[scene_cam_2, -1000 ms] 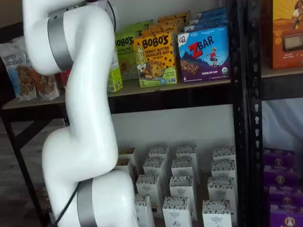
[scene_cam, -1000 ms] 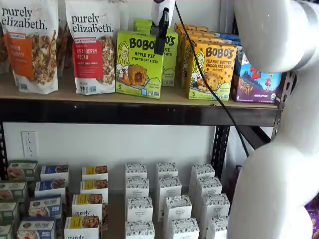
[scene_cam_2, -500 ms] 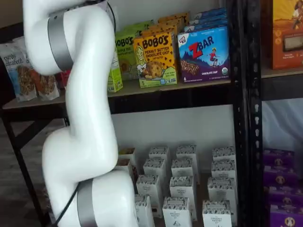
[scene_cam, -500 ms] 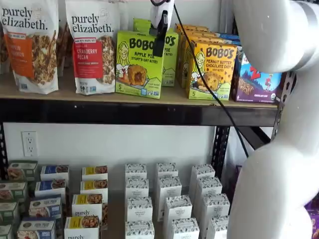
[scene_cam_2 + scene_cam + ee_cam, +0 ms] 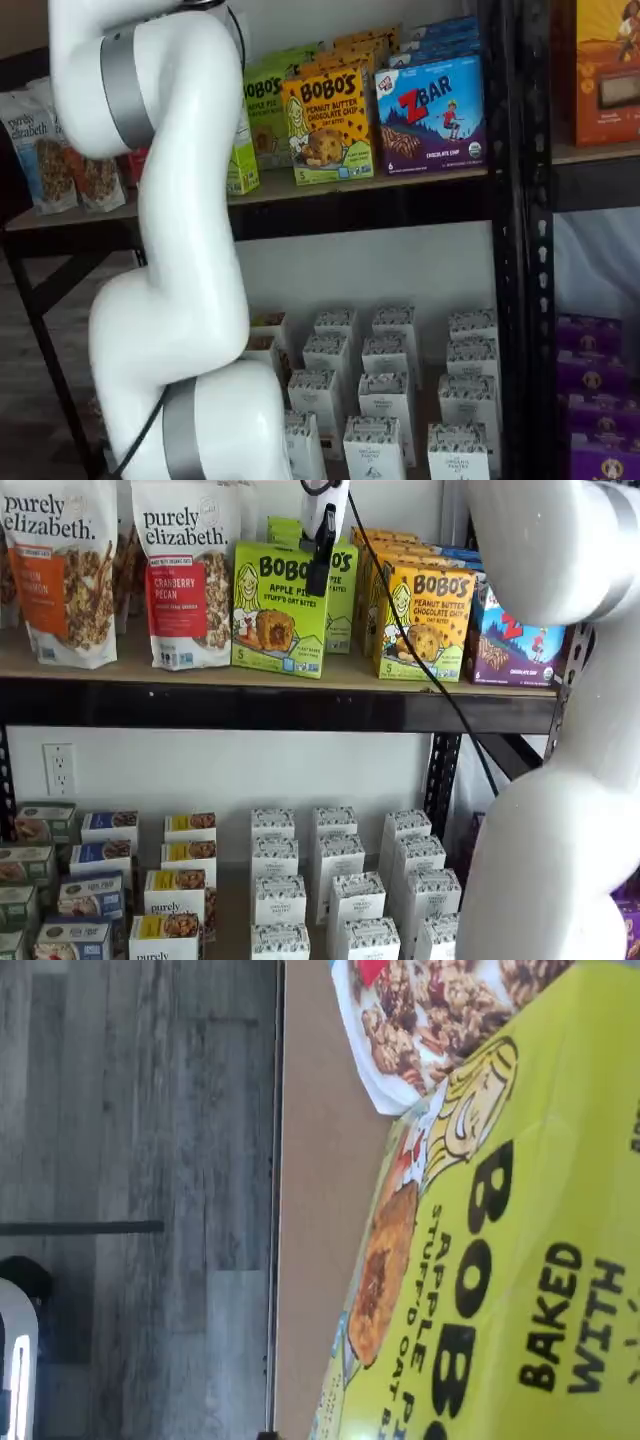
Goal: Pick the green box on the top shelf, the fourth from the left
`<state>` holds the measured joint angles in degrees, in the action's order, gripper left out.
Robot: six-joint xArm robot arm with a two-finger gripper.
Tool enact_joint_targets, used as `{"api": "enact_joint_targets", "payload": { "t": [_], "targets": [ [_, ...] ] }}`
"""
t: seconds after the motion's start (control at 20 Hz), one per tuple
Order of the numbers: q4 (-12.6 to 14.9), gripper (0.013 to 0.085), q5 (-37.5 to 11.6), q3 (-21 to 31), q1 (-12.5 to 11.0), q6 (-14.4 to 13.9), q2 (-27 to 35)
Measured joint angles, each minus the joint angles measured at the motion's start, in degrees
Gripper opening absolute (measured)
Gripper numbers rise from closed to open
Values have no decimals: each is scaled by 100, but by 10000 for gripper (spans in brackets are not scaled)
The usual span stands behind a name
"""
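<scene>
While the cranberry granola bag crowds its left side, the green box stands at the top shelf front edge (gripper above, jaws wide apart), with the yellow-orange box beside it at right.
</scene>
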<state>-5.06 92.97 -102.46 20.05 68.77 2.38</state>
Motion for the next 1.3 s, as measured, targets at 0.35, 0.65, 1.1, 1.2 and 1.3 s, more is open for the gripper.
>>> {"api": "enact_joint_targets", "payload": {
  "t": [0.35, 0.65, 1.1, 1.2, 1.3],
  "targets": [
    [163, 850, -157, 107, 12, 13, -59],
    [37, 850, -16, -6, -34, 39, 11],
    [-135, 850, 311, -299, -53, 26, 188],
    [-194, 850, 372, -358, -60, 22, 223],
    [-257, 850, 425, -407, -68, 18, 253]
  ]
}}
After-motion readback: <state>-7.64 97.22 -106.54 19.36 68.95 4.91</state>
